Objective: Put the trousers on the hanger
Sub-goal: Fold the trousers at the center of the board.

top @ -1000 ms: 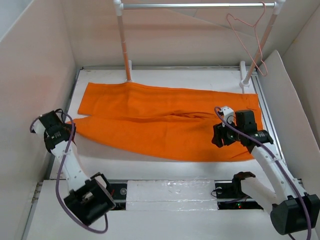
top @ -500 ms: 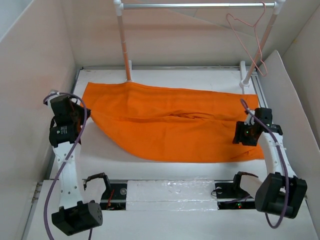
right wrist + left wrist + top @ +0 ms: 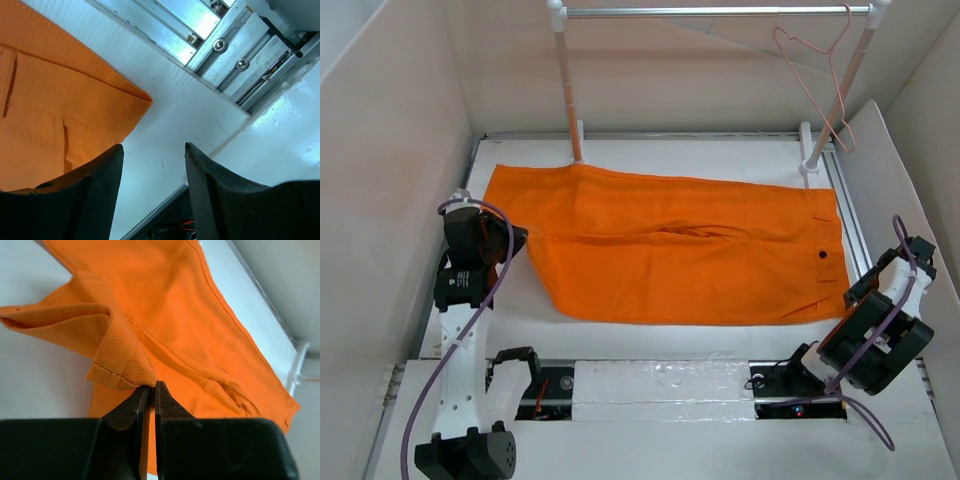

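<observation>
Starting at the left, we judge the step in hand to be gathering the cloth. Our left gripper (image 3: 148,390) is clenched on a folded-over hem corner of the trousers (image 3: 680,250), at the garment's 9 o'clock end in the overhead view. The wrist view shows the two dark fingers pressed together with the thick stitched edge pinched between them.

Moving across, the trousers lie on the white table (image 3: 620,335). They are bright orange with a fine ribbed weave, spread nearly flat, with the legs toward 9 o'clock and the waistband toward 3 o'clock. A soft crease runs along the middle, and a small dark button (image 3: 822,255) sits near the waistband edge. The cloth looks limp and light, so we expect it to sag from any single grip.

At 1 o'clock the hanger (image 3: 808,90), thin pale pink wire, hangs by its hook from the silver rail (image 3: 710,12), well apart from the trousers.

At about 4 o'clock, our right gripper (image 3: 152,147) is released. Its fingers are spread over bare table near the waistband corner and hold nothing.

Next, we think, the cloth must be folded or carried toward the hanger. That calls for a second hold at the waistband, so the right fingers need to come down on that corner first.
</observation>
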